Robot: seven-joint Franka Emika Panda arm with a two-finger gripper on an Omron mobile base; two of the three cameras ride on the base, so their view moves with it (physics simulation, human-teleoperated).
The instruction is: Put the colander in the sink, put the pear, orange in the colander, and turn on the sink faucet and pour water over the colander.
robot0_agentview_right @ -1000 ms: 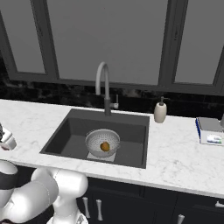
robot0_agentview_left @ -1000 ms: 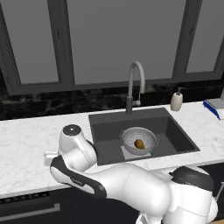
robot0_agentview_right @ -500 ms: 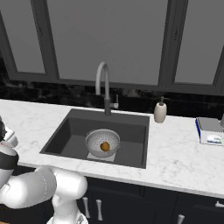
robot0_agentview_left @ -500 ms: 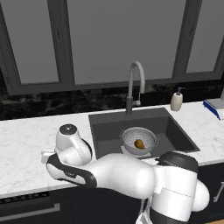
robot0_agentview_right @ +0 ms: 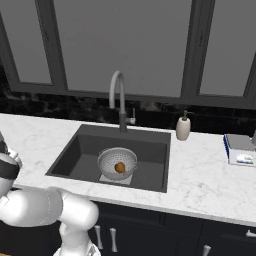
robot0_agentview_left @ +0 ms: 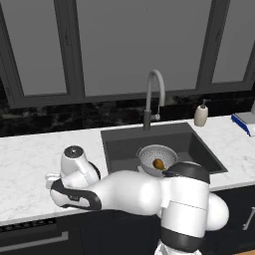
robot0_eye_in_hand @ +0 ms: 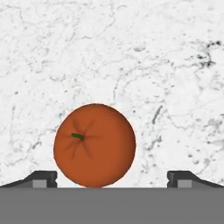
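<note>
The sink [robot0_agentview_right: 75, 155] is a dark grey rectangular basin sunk into a white, grey-veined marble surface [robot0_agentview_right: 200, 185] that runs left to right beneath tall dark-framed window panes [robot0_agentview_right: 125, 45], with a black speckled strip of wall [robot0_agentview_right: 60, 107] between them. Behind the basin's back edge rises the faucet [robot0_agentview_right: 118, 97], a slim grey metal gooseneck on a dark base, its arch curving forward over the basin. To the right of it, on the surface, stands a small beige soap bottle [robot0_agentview_right: 183, 127] with a pump top, and further right, near the edge of the right base view, lies a flat white-and-blue box-like thing [robot0_agentview_right: 241, 149] that I cannot identify. The colander [robot0_agentview_right: 117, 163] sits upright on the sink floor over a lighter grey square patch; it is a pale, round, perforated bowl, and inside it rests the pear [robot0_agentview_right: 120, 167], a small olive-brown fruit with a yellowish tinge. The orange [robot0_eye_in_hand: 94, 145] lies well apart from the sink, on bare marble; in the hand view it is a smooth orange-red ball with a small green stem scar and faint creases spreading from it, seen from above. The tool [robot0_eye_in_hand: 112, 177] hovers over it with its two dark fingertips [robot0_eye_in_hand: 43, 178] spread wide, one at each side of the fruit, neither touching it; the fruit lies nearer the left tip than the right. In the left base view the white arm [robot0_agentview_left: 129, 191] reaches low to the left over the surface.
</note>
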